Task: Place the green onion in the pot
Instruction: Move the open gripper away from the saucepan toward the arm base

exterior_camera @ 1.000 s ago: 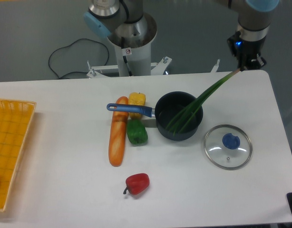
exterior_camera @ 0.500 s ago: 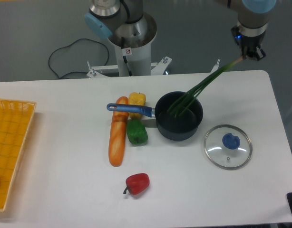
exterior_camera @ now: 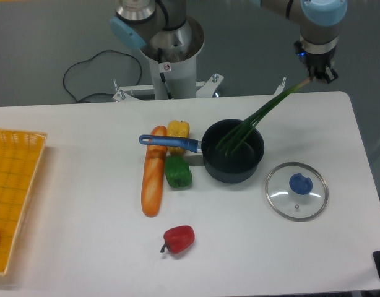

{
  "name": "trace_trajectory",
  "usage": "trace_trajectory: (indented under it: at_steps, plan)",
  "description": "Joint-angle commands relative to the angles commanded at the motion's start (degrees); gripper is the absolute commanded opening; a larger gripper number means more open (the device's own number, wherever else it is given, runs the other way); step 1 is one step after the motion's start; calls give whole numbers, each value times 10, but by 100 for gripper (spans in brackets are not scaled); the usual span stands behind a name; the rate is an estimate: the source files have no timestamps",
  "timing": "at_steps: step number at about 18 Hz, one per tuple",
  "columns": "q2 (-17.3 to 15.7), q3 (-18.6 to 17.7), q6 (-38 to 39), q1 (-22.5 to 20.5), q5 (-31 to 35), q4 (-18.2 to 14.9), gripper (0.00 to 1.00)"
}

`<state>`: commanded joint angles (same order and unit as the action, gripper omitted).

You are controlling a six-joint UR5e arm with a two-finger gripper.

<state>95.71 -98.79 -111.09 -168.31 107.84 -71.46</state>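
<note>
Since a second ago the gripper (exterior_camera: 318,73) has come down slightly and drifted sideways, the onion's leaf tips still reaching into the pot (exterior_camera: 233,151).

Left to right:
- Yellow basket (exterior_camera: 15,195) at left table edge, partly out of frame.
- Baguette (exterior_camera: 154,178) lying lengthwise; yellow pepper (exterior_camera: 178,130) and green pepper (exterior_camera: 177,172) just beside it; red pepper (exterior_camera: 178,239) nearer the front, apart.
- Pot centre-right, blue handle pointing left over the baguette's top end.
- Onion slants from pot up to the right; dark leaves fan out inside the rim, pale end up at the gripper.
- Glass lid (exterior_camera: 296,190) flat on table, right of pot.
- Gripper above table's far right corner, pinching the onion's pale end.

Handling, as judged: onion is light, limp toward the leaves, firmer at the pale end, so that is the sound place to hold. Longer than the pot is wide; it likely drapes over the rim when released unless lowered leaves first and let curl.
</note>
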Motion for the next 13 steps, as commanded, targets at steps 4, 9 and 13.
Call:
trace_trajectory:
  at_steps: [4, 9, 13]
  plan:
    - [0, -21, 19, 2, 9, 33, 14]
    - [0, -40, 27, 6, 16, 54, 14]
    - [-2, -57, 40, 10, 17, 61, 14]
